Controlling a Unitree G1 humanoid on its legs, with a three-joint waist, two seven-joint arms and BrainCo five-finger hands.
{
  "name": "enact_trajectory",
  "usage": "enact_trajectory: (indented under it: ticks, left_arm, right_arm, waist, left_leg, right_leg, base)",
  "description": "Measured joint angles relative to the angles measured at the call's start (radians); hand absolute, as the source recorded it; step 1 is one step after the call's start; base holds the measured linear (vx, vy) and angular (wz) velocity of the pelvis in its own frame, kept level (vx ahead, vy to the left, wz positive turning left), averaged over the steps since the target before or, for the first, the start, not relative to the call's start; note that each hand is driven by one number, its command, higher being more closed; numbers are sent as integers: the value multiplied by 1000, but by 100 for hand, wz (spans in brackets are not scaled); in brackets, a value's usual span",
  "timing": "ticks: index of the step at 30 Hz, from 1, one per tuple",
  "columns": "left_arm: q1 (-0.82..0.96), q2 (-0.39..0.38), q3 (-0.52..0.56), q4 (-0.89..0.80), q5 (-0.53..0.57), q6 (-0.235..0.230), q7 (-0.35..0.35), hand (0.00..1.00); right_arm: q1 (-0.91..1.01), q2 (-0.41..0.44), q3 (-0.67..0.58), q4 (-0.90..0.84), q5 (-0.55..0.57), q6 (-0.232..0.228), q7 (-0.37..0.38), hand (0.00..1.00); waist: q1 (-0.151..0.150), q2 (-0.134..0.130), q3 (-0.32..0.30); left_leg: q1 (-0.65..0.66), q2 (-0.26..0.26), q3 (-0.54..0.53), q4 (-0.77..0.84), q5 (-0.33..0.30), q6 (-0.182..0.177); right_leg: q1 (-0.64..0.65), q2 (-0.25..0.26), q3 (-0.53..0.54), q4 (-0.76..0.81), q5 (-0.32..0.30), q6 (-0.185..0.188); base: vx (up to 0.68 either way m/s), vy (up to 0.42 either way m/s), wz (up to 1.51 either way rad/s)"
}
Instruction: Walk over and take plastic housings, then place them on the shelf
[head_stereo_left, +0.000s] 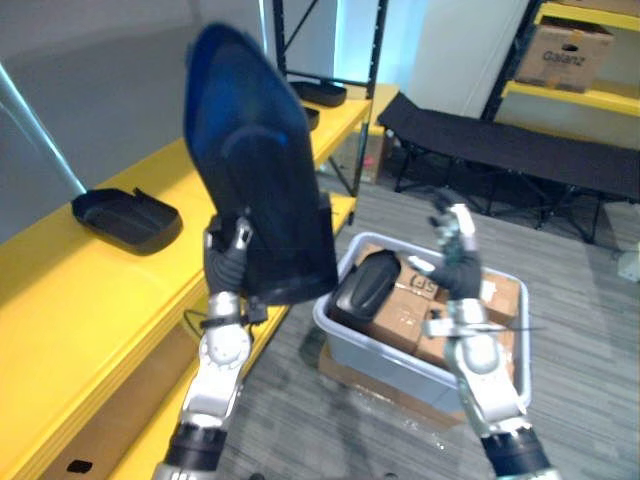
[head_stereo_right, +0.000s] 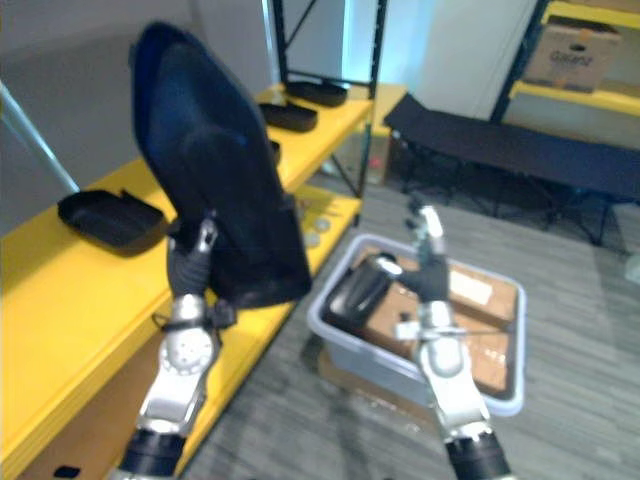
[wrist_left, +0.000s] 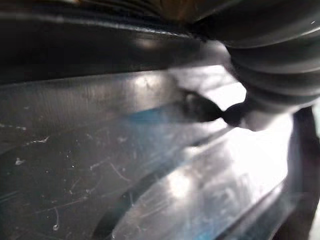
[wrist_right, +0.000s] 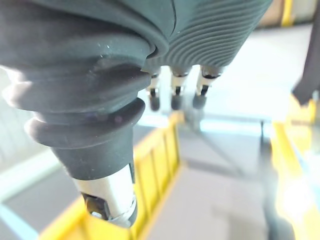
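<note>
Large dark teardrop-shaped plastic housing (head_stereo_left: 265, 180) held upright beside the long yellow metal shelf (head_stereo_left: 90, 290). Lower edge gripped by left hand (head_stereo_left: 226, 262), fingers curled round that edge, broad body rising well above them. Right hand (head_stereo_left: 458, 262) raised, fingers straight and empty, over grey plastic bin (head_stereo_left: 400, 365) holding cardboard boxes (head_stereo_left: 400, 310) and a smaller black housing (head_stereo_left: 365, 283). Flat black housing (head_stereo_left: 125, 218) lying on the shelf.

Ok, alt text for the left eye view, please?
The left robot hand holds a large dark plastic housing upright beside the yellow shelf, where another housing lies. The right robot hand is open above a grey bin of boxes.
</note>
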Motion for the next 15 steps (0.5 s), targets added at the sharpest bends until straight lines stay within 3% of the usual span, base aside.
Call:
enact_trajectory:
  ticks: [5,10,15]
  left_arm:
    - [73,-28,18,-1,44,2,9,100]
    - [164,-46,33,-46,8,-29,10,100]
    - [195,-76,37,-86,-27,-48,59,100]
  right_arm:
    - [114,104,-98,43,197,-51,-11,0]
    - [238,197,-161,235,286,-15,-31,0]
    - [277,236,-163,296,330,-4,73,0]
  waist:
    - [-15,0,-1]
    - [-25,6,-10]
    - [-24,10,-9]
  left_leg:
    - [3,2,11,-1,0,0]
    - [-8,3,14,-1,-2,-2]
    - [-8,3,12,-1,-3,-3]
  right_leg:
    - [-9,1,4,0,-10,-3]
    - [-18,1,5,0,-8,-6]
    - [-15,0,2,0,-8,-4]
  base:
    - [-21,-2,-6]
    - [0,0,0]
    - [-2,0,1]
